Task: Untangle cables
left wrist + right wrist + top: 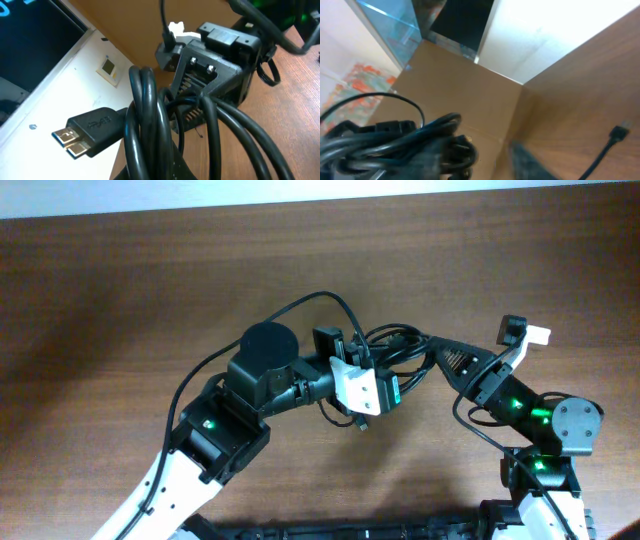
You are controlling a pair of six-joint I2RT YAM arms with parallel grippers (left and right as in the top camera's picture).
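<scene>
1. Left tool (368, 392): you have it clamped on the cables (398, 345). In the overhead view its black jaws are closed over the left side of the bundle.
2. Right tool (432, 350): its tapered jaws are open at cords at the opposite side of the same bundle. From the left wrist you see cords running out between its ribbed fingers (192, 81).
3. Cables: several looped black cords form one knot. It is between your two tools, which stand near each other over the middle of the counter (120, 280). The knot is held up clear of the wood.
4. USB plug (80, 136): this flat connector juts from the bundle close to the left wrist lens, with its metal contacts bare and touching nothing.
5. Plug-ended cord (619, 133): in the right wrist view it hangs above the counter, well apart from the blurred bundle.
</scene>
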